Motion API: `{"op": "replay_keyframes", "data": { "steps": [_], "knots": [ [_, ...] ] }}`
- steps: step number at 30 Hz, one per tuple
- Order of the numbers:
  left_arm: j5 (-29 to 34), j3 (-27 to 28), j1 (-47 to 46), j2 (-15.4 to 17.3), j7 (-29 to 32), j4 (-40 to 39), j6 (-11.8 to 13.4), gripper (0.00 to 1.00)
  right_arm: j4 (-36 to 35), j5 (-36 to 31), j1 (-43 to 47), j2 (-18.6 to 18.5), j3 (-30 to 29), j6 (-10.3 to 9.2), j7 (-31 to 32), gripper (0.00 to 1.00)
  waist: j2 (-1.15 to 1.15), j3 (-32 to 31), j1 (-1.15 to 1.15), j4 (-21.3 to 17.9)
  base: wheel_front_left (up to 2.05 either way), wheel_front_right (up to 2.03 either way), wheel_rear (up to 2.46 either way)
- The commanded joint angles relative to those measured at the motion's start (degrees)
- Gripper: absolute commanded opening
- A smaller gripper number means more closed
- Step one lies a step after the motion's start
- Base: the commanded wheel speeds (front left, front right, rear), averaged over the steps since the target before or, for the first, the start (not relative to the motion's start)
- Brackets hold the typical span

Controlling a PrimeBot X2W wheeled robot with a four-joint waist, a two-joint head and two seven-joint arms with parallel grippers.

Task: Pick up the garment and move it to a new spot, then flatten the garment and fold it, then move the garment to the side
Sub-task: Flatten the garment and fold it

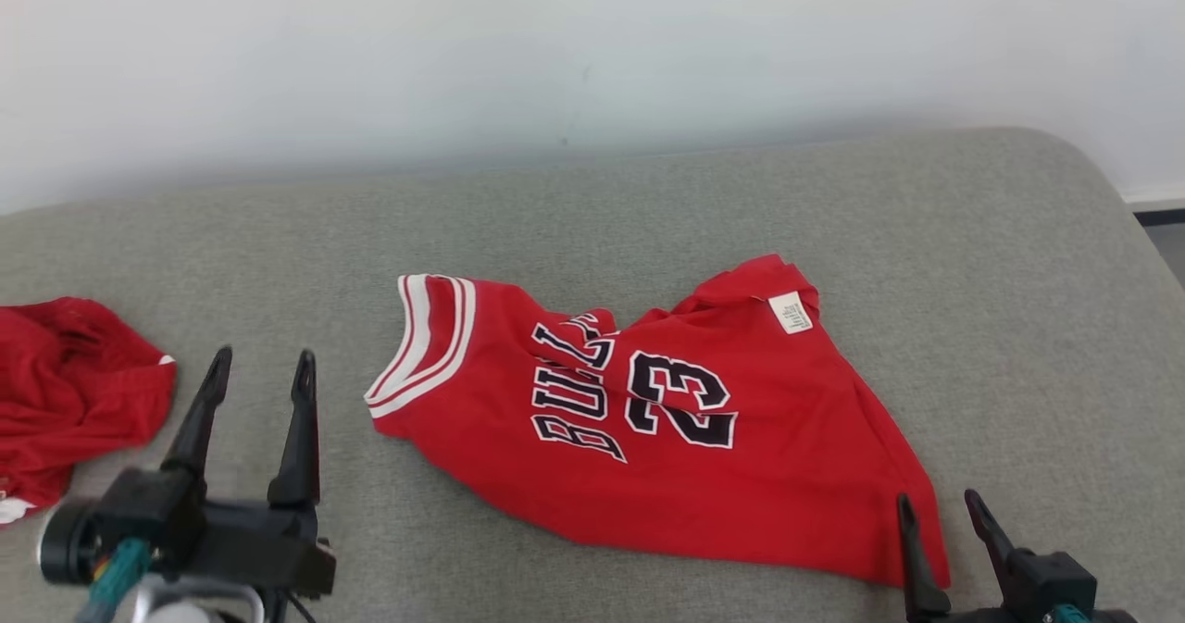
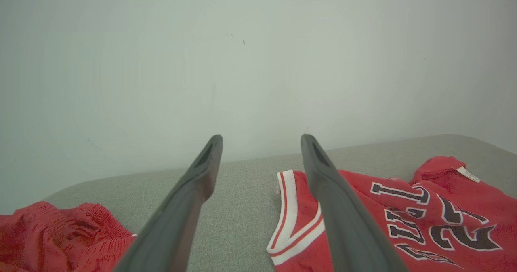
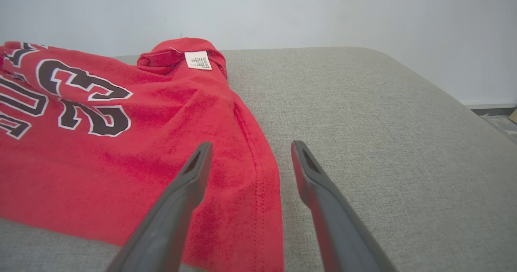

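- The red jersey (image 1: 648, 429) lies rumpled at the middle of the grey cushion (image 1: 704, 197), lettering and the number 23 face up. Its white-striped trim (image 1: 421, 345) points toward the cushion's left edge, and its white tag (image 1: 790, 312) sits on the bunched corner toward the back right.
- My right gripper (image 1: 935, 498) is at the cushion's front right, fingers pointing to the back edge and spread wide with nothing between them. In the right wrist view one finger hangs over the jersey's near right hem and the other over bare grey fabric, so the hem runs between them. I cannot tell whether either tip touches the cloth.
- My left gripper (image 1: 262, 359) is near the front left, tilted up and a little rightward, fingers wide apart and empty. It is over bare cushion, just left of the striped trim and apart from it.
- A second red garment (image 1: 65, 392) lies crumpled at the left edge, beside the left gripper.
- A pale wall (image 1: 555, 49) rises behind the back edge.
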Motion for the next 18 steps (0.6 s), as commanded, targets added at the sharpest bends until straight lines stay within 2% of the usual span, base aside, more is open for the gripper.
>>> {"op": "replay_keyframes", "data": {
  "steps": [1, 9, 18],
  "knots": [
    [0.9, 1.5, 2.2, -1.5, -0.2, -1.5, 0.2, 1.0, 0.7, 0.3, 0.7, -0.1, -0.4, 0.09, 0.0, 1.0, 0.0, -0.8, 0.01, 1.0, 0.0, 0.0, 0.0],
    [5.5, 7.5, 10.6, -8.5, -0.2, -5.7, -1.0, 1.0, 3.3, 0.7, 0.3, -0.6, -2.8, 0.08, 0.0, 1.0, 0.0, -0.8, 0.01, 2.8, 0.0, 0.0, 0.0],
    [9.8, 10.7, 14.7, -12.0, -0.2, -3.5, -2.4, 1.0, 8.2, 1.7, -0.2, -1.0, -3.7, 0.09, 0.0, 1.0, 0.0, -0.6, 0.01, 3.8, 0.0, 0.0, 0.0]
  ]
}}
